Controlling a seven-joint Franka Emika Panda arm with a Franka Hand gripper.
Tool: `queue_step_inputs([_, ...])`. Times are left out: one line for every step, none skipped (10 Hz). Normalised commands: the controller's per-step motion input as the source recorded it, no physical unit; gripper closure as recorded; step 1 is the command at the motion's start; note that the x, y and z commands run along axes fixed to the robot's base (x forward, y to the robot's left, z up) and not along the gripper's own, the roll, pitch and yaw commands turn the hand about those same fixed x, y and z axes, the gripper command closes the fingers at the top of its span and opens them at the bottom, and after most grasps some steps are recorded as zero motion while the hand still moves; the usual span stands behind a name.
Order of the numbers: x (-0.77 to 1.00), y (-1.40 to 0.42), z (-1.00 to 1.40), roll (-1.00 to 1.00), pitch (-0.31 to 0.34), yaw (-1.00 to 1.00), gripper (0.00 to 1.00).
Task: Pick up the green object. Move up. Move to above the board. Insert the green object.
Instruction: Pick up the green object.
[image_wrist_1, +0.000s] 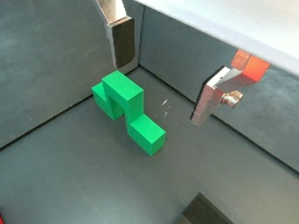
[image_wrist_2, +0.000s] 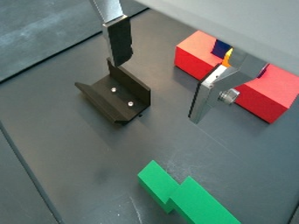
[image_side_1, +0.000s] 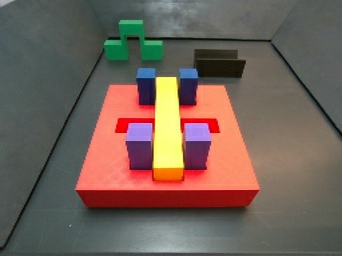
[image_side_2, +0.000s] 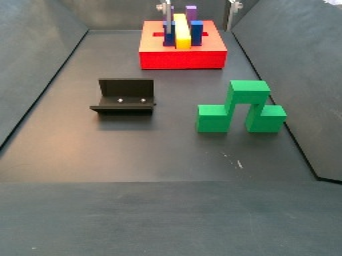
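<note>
- The fixture (image_side_2: 126, 97) stands on the dark floor at the left in a side view, a black L-shaped bracket with nothing in it; it sits well apart from the other pieces, so it looks to be out of the way of any approach to them.
- The green object (image_side_2: 239, 108) rests on the floor to the right of the fixture, on its two cube legs with the taller centre block on top. Nothing touches it, and that upright stance leaves the centre block free to be pinched from above, which I judge to be the reason it lies as it does.
- In both wrist views the tool (image_wrist_1: 167, 72) hangs above the floor, its two silver fingers (image_wrist_1: 121, 42) spread wide with nothing between them. The green object shows below and off to one side of the gap rather than inside it, so the pick-up is not yet begun and the tool must first be centred over the piece.
- The board (image_side_1: 99, 170) is the red slab carrying the yellow bar (image_side_1: 166, 130), with blue blocks (image_side_1: 147, 86) and purple blocks (image_side_1: 140, 145) flanking it. It lies well apart from the green object, at the far end of the floor.
- Red recessed slots show beside the bar between the blocks; which one takes the green piece I cannot tell.
</note>
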Motion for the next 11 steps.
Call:
queue_step_inputs([0.00, 0.00, 0.00, 0.00, 0.000, -0.02, 0.00])
queue_step_inputs([-0.49, 0.00, -0.20, 0.02, -0.143, -0.11, 0.00])
queue_step_inputs([-0.81, 0.01, -0.32, 0.01, -0.246, -0.10, 0.00])
queue_step_inputs([-0.80, 0.07, -0.36, 0.07, -0.204, -0.12, 0.00])
queue_step_inputs([-0.77, 0.24, -0.35, 0.06, -0.156, -0.17, 0.00])
queue_step_inputs([-0.81, 0.34, -0.33, 0.03, -0.179, -0.13, 0.00])
queue_step_inputs([-0.71, 0.38, -0.31, 0.01, -0.156, -0.10, 0.00])
queue_step_inputs([-0.54, 0.32, -0.30, 0.01, -0.121, -0.09, 0.00])
queue_step_inputs([-0.53, 0.25, -0.27, 0.00, -0.139, -0.07, 0.00])
queue_step_inputs([-0.31, 0.14, -0.26, 0.00, -0.137, 0.00, 0.00])
queue_step_inputs([-0.15, 0.00, -0.17, 0.00, -0.110, 0.00, 0.00])
